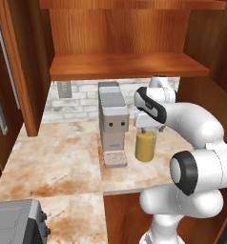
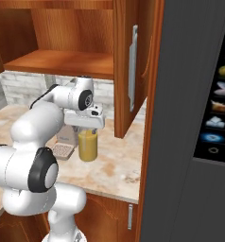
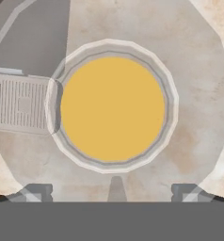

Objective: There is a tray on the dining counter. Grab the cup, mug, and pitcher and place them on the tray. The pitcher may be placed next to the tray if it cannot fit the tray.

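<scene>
Both base views look forward and down at mid-frame pitcher point(image 1: 145, 145) from opposite sides; hand view looks straight down, close above it.

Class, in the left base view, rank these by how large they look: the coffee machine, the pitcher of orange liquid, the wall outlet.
1. coffee machine
2. pitcher, partly covered by the arm
3. wall outlet, though it sits farther back, so nearness exaggerates the gap

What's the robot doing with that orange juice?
The robot's arm is reaching over the pitcher of orange liquid, which stands on the marble counter beside the grey coffee machine. Its gripper is at the pitcher's handle with the fingers wide open. Nothing is grabbed yet.
</scene>
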{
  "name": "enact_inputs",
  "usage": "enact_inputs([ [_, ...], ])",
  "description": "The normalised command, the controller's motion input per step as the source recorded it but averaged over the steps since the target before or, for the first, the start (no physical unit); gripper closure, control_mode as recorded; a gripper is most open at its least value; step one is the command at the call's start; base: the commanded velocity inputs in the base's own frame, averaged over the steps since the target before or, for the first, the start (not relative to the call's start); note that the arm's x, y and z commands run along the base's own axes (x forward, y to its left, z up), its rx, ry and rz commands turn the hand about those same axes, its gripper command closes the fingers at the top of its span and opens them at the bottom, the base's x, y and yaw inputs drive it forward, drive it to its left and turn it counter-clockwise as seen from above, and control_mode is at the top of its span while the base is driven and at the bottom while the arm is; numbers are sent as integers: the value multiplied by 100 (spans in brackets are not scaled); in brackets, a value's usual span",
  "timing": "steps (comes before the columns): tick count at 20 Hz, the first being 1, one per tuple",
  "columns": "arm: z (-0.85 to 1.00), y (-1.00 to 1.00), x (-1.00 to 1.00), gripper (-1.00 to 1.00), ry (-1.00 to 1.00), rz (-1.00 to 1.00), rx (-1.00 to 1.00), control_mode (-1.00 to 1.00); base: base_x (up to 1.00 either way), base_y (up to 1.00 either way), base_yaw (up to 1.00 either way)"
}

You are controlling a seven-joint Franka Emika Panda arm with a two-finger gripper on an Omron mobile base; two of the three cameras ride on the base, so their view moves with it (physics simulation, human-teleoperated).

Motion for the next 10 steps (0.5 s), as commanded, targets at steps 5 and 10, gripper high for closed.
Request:
enact_inputs([
  [5,0,0,0,100,0,0,0,-100,0,0,0],
  [10,0,0,0,100,0,0,0,-100,0,0,0],
])
